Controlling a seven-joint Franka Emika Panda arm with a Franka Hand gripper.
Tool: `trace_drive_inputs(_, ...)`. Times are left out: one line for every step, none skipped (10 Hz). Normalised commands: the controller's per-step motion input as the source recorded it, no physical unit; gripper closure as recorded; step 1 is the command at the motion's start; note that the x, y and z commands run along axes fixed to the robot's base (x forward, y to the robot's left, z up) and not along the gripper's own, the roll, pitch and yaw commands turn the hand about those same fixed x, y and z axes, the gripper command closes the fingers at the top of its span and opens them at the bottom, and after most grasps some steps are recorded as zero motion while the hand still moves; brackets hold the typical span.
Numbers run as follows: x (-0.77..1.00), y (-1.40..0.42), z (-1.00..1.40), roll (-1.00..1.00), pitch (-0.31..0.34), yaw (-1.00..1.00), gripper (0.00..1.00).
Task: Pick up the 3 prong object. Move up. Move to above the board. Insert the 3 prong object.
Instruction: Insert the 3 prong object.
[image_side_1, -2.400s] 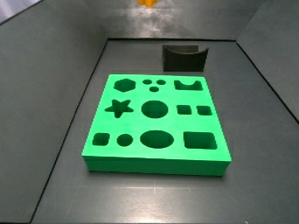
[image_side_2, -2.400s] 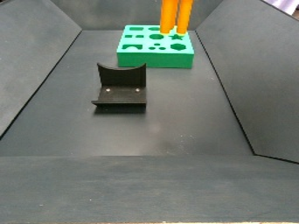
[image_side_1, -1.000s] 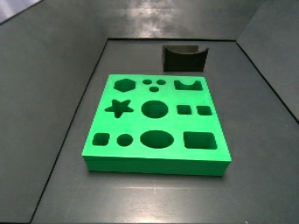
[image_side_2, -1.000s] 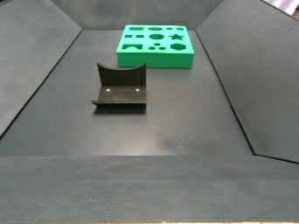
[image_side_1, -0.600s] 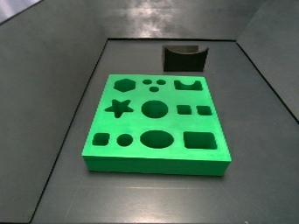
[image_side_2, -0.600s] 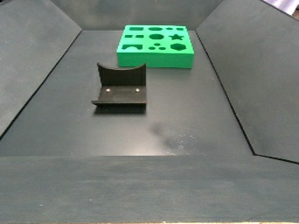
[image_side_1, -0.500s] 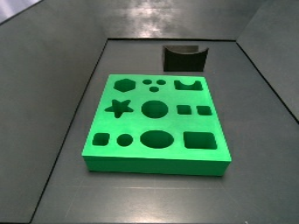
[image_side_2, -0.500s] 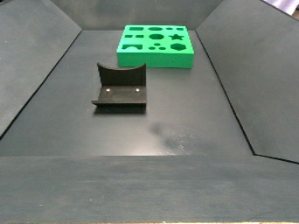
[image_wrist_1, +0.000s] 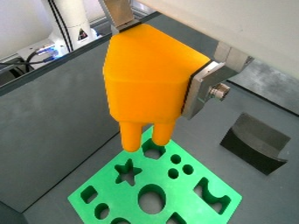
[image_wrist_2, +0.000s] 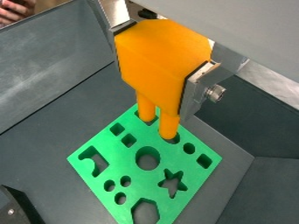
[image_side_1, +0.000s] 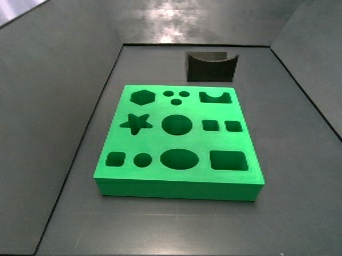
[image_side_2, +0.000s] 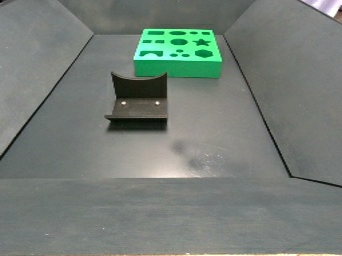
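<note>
The gripper is shut on the 3 prong object, a bright orange block held between the silver fingers with its round prongs pointing down. It hangs high above the board, a flat green slab with shape cutouts. Both wrist views show the gripper, the 3 prong object and the board under the prongs. Both side views show the board but neither the gripper nor the 3 prong object.
The dark fixture stands on the grey tray floor beyond one short end of the board, and shows in the other views too. Sloped dark tray walls enclose the floor.
The orange prongs seen at the top of both side views 2.4 s ago have risen out of those views. The board and fixture have not moved.
</note>
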Motion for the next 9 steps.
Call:
trace_drive_inputs(0.11,0.00,-0.04,-0.01,0.000,0.00,1.00)
trace_drive_inputs(0.11,0.00,-0.05,-0.01,0.000,0.00,1.00)
trace_drive_inputs(0.10,0.00,-0.05,-0.01,0.000,0.00,1.00)
trace_drive_inputs(0.13,0.00,-0.05,0.00,0.006,0.00,1.00)
trace_drive_inputs(0.13,0.00,-0.05,0.00,0.010,0.00,1.00)
trace_drive_inputs(0.16,0.00,-0.06,0.00,0.020,0.00,1.00)
trace_drive_inputs(0.15,0.00,-0.06,0.00,0.013,0.00,1.00)
trace_drive_inputs(0.15,0.00,-0.06,0.00,0.019,0.00,1.00)
trace_drive_inputs(0.14,0.00,-0.05,0.00,0.014,0.00,1.00)
